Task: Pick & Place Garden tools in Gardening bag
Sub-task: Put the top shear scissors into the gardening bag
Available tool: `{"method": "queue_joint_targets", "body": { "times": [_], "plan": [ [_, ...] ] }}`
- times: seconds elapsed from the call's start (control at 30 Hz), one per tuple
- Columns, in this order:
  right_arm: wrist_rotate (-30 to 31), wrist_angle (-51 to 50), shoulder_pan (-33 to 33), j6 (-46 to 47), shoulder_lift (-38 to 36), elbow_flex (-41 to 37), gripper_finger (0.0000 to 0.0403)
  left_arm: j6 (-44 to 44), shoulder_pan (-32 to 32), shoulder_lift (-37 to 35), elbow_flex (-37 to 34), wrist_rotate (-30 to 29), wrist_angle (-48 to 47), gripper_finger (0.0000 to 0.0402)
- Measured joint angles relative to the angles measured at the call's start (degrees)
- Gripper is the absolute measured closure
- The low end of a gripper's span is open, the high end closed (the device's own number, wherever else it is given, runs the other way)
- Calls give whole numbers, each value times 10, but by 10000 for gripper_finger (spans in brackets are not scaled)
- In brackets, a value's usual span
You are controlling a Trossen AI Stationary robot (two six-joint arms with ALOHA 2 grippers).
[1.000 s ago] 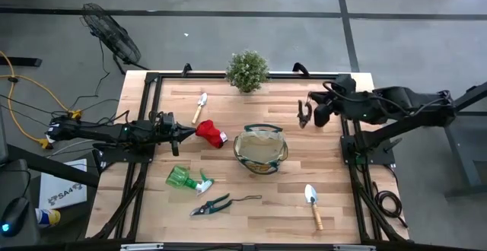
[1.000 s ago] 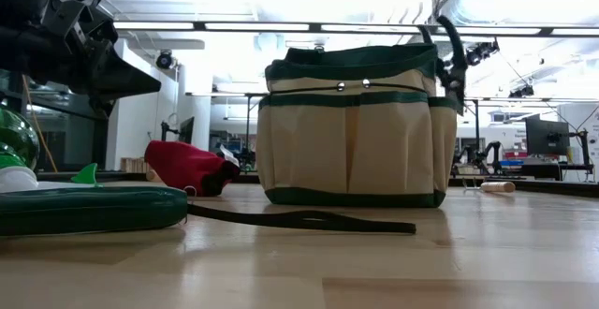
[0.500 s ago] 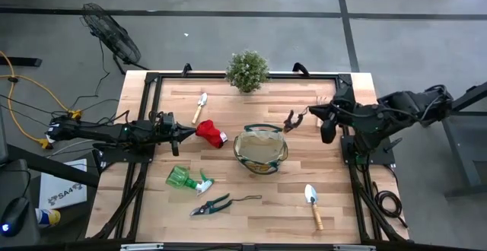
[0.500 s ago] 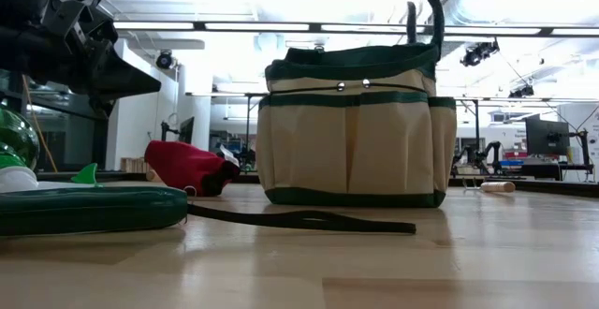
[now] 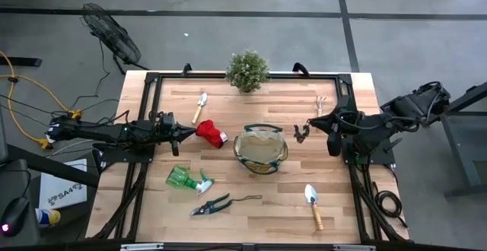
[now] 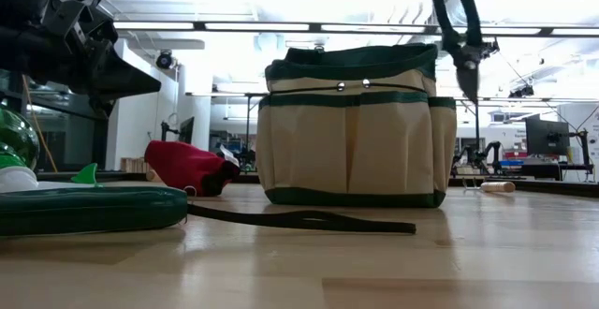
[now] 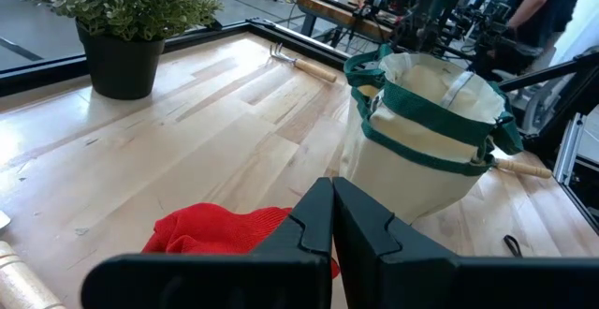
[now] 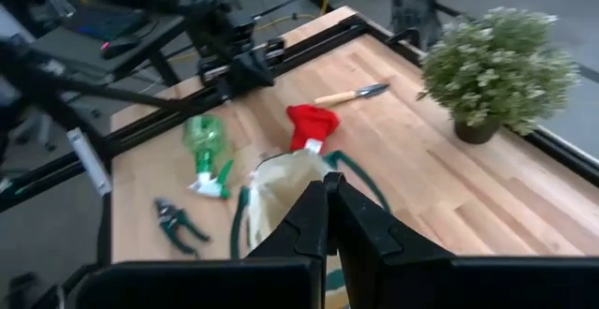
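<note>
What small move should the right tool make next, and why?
Probably shift the right tool a little toward the gardening bag, then lower. It is shut on the dark pruners, which hang beside the bag's rim, not yet over its opening. The left tool waits shut by the red glove.

A bushy potted plant (image 5: 247, 71) in a dark pot is seen at the far edge of the wooden bench (image 5: 251, 205), near its middle. A floor fan (image 5: 111, 33) is set on the grey floor beyond the bench's far left corner, and yellow cables (image 5: 30, 84) are trailed across the floor to the left. A person in dark clothing (image 7: 543, 14) is partly seen in the room behind the bench
</note>
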Motion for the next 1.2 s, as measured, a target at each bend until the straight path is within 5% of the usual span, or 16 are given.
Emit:
{"method": "queue_joint_targets", "body": {
  "times": [0.37, 0.93, 1.2],
  "plan": [
    [-35, 7, 45, -86, 1, 0, 399, 0, 0, 0, 0, 0, 0, 400],
    [-104, 80, 44, -371, 21, 0, 399, 0, 0, 0, 0, 0, 0, 400],
    [-105, 79, 22, -423, 21, 0, 399, 0, 0, 0, 0, 0, 0, 400]
  ]
}}
